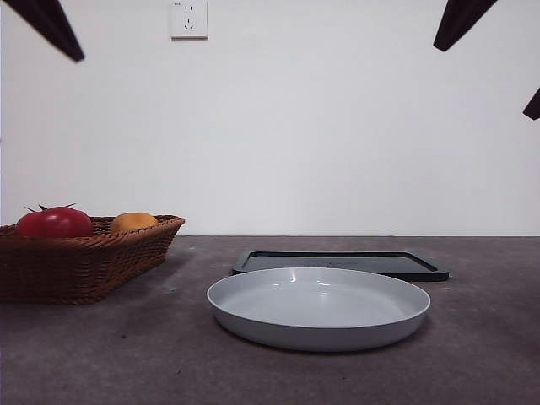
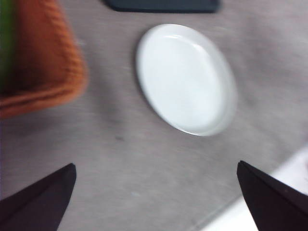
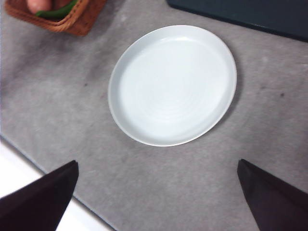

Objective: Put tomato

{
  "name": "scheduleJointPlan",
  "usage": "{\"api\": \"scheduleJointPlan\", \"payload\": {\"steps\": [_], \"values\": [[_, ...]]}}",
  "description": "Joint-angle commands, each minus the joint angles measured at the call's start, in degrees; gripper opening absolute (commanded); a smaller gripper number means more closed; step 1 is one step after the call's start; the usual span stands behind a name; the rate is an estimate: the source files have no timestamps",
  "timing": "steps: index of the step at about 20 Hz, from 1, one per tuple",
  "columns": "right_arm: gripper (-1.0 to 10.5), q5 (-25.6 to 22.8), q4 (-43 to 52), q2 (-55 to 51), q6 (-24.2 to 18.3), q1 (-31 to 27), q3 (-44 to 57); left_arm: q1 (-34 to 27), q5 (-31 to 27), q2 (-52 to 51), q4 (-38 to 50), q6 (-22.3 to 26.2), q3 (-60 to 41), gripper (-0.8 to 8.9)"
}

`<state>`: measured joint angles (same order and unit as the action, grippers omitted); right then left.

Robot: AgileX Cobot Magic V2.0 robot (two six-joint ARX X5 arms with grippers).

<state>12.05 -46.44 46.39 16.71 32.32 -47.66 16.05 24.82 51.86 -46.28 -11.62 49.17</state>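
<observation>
The red tomato (image 1: 55,222) with a dark green stem lies in a brown wicker basket (image 1: 80,266) at the left of the front view, beside a smaller orange-yellow fruit (image 1: 133,222). A white round plate (image 1: 319,307) sits empty at the table's middle; it also shows in the left wrist view (image 2: 186,79) and the right wrist view (image 3: 172,84). My left gripper (image 2: 156,192) is open and empty, high above the table on the basket's side. My right gripper (image 3: 158,192) is open and empty, high above the table to the right of the plate. Both arms show only as black tips at the front view's top corners.
A dark flat tray (image 1: 342,263) lies just behind the plate. The basket's corner shows in the left wrist view (image 2: 41,62), blurred, and in the right wrist view (image 3: 57,14) with something green inside. A white wall with a socket (image 1: 188,18) stands behind the grey table.
</observation>
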Motion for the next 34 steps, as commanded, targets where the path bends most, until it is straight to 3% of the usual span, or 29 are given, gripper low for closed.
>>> {"api": "scheduleJointPlan", "payload": {"steps": [1,7,12,16,28,34], "values": [[5.9,-0.3,0.5,0.3,1.3,0.5,-0.8,-0.3,-5.4,3.6,-1.9,0.7,4.9,6.25],[5.9,-0.3,0.5,0.3,1.9,0.5,-0.8,-0.5,-19.5,14.2,-7.5,2.0,17.1,6.24],[5.9,-0.1,0.5,0.3,1.9,0.5,-0.8,-2.6,-24.3,27.0,-8.2,4.8,28.0,6.23],[5.9,-0.1,0.5,0.3,2.0,0.5,-0.8,-5.2,-24.9,35.7,-7.6,6.9,32.9,6.23],[5.9,0.1,0.5,0.3,4.2,0.5,-0.8,-10.6,-24.8,54.2,0.2,20.9,39.4,6.23],[5.9,3.0,0.5,0.3,6.6,0.5,-0.8,-11.2,-23.1,59.8,3.9,21.4,39.4,6.21]]}}
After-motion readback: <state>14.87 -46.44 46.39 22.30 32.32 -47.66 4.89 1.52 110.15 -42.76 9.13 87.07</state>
